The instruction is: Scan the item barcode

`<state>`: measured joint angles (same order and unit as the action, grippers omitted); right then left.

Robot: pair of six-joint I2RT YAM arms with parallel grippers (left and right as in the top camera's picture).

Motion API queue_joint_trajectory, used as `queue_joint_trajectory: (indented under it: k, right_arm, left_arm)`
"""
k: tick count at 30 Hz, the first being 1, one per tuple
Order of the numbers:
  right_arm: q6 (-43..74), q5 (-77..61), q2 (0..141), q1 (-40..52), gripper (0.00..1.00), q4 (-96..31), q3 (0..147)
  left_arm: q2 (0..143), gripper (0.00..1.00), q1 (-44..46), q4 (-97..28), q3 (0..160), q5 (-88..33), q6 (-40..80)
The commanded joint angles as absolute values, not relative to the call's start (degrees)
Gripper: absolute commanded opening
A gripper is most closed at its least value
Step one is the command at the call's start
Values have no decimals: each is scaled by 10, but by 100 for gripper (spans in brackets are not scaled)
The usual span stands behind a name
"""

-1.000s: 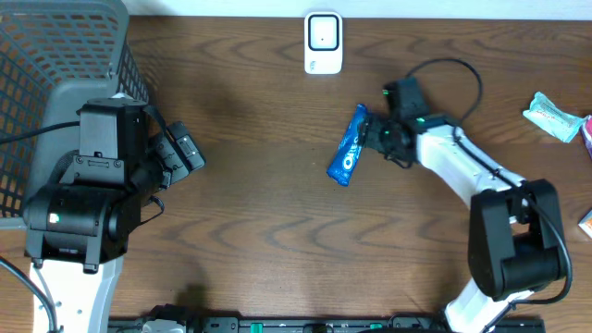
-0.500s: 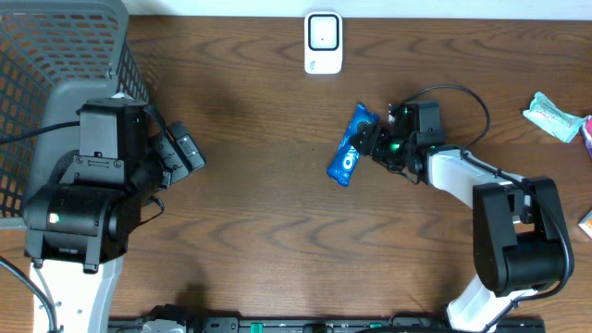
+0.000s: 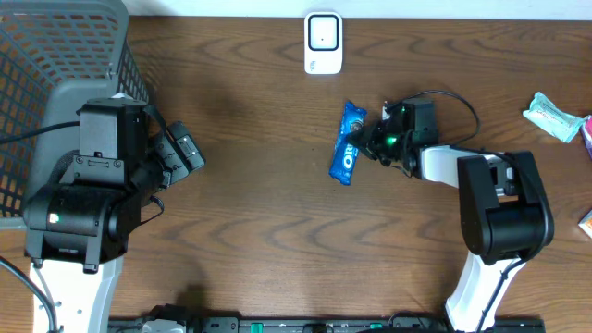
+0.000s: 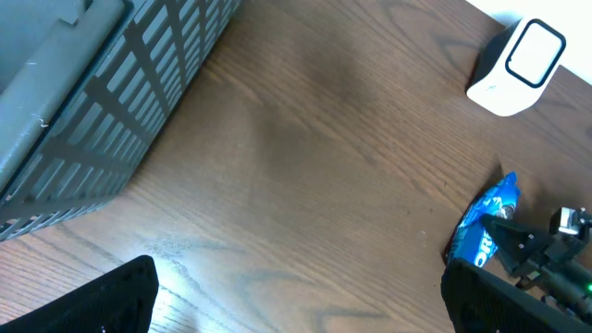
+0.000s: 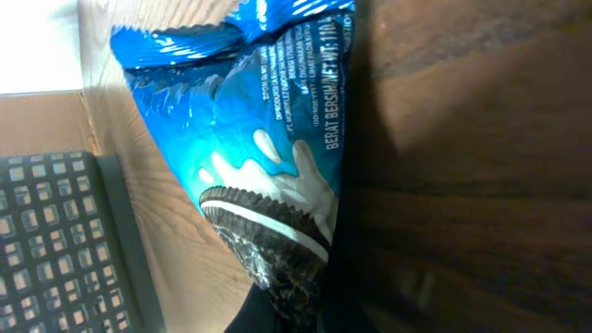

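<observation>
Oreo packet (image 3: pixel 348 148) clamped at its edge by right gripper (image 3: pixel 366 144); left gripper (image 3: pixel 188 154) wide.

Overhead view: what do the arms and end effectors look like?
Both arms pair bulky black joint housings with white links. The left arm is mostly black, the right arm shows a white forearm. The left end effector is black; so is the right end effector, with a green light and a black cable looping above it.

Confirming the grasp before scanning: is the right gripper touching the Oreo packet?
Touching. The overhead view shows the right gripper closed on the right edge of the Oreo packet; in the right wrist view the packet's lower end sits pinched at the fingers.
</observation>
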<state>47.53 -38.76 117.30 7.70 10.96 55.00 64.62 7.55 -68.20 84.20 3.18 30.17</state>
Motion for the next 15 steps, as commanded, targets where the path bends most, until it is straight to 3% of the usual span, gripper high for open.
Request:
queue_joint_trajectory:
  k: [1, 8, 15]
  right_arm:
    - [456, -327, 1182, 68, 1, 67, 518]
    - [356, -128, 1014, 73, 1, -109, 558]
    - [288, 289, 893, 149, 1, -307, 620]
  left_arm:
    - [647, 98, 73, -684, 846, 39, 300]
    - [647, 98, 73, -684, 846, 39, 300]
    - [647, 98, 73, -684, 846, 39, 300]
